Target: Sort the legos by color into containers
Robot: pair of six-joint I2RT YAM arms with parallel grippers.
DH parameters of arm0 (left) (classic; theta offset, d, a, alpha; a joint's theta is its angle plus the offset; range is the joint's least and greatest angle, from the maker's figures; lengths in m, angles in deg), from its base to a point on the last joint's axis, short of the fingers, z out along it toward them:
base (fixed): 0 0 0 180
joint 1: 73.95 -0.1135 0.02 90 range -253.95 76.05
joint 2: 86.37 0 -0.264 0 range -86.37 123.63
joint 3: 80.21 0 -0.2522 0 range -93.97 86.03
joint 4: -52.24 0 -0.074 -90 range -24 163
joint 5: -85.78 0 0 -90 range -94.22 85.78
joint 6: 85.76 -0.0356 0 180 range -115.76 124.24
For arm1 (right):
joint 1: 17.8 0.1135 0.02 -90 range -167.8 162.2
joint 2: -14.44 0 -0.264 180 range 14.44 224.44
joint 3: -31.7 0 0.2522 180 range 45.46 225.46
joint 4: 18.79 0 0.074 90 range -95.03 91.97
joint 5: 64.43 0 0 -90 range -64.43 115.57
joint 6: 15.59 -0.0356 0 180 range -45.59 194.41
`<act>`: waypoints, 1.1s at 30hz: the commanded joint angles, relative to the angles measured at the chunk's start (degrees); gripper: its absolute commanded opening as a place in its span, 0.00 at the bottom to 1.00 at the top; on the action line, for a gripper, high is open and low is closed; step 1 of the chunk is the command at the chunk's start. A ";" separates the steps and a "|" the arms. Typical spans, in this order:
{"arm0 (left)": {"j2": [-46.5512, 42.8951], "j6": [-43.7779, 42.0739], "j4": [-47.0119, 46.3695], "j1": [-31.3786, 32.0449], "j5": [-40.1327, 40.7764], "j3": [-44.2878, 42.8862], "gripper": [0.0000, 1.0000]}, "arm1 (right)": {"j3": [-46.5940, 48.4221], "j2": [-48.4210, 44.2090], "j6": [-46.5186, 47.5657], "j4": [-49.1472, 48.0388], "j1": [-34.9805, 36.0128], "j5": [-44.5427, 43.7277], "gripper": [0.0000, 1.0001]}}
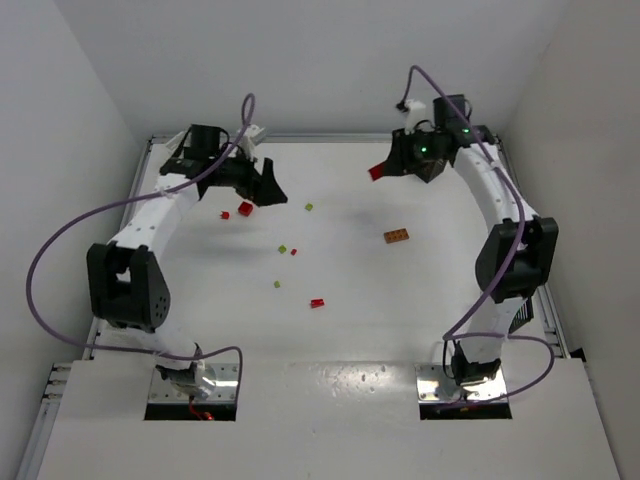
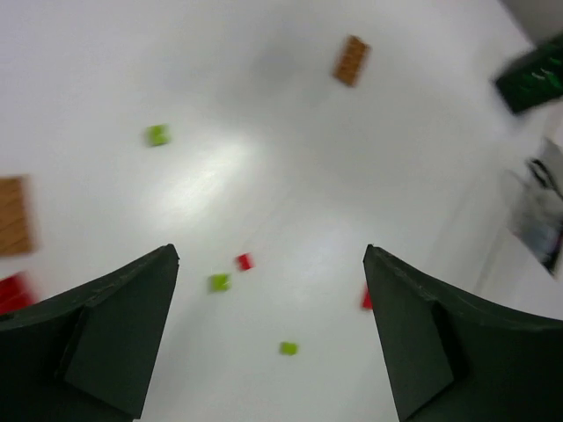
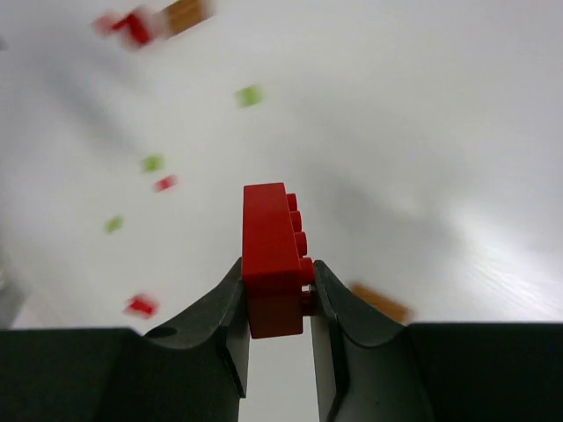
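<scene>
My right gripper (image 1: 381, 170) hovers over the far right of the table, shut on a red brick (image 3: 274, 253) that stands up between its fingertips, studs facing right. The same red brick (image 1: 376, 172) shows in the top view. At the far left my left gripper (image 1: 268, 189) hangs open with nothing between its fingers (image 2: 114, 338). Loose legos lie between the arms: a red brick (image 1: 244, 209), an orange-brown plate (image 1: 397, 236), small green pieces (image 1: 283, 248) and another red piece (image 1: 317, 302). A dark green container shows at the top right of the left wrist view.
White walls close the table at the back and both sides. Purple cables loop off both arms. In the left wrist view a brown plate (image 2: 13, 215) and a red piece (image 2: 10, 290) lie at the left edge.
</scene>
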 commanded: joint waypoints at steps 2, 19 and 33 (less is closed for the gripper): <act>-8.44 4.06 -8.49 -3.53 21.19 4.05 0.97 | 9.50 1.58 2.92 -2.39 -7.29 -24.70 0.00; -5.98 2.14 -9.29 -11.98 35.54 11.43 0.99 | 33.07 24.17 9.08 -6.08 -13.37 -35.61 0.00; 5.60 -5.07 -10.61 -13.03 32.99 7.66 0.86 | 34.13 26.29 9.17 -7.31 -11.70 -39.22 0.64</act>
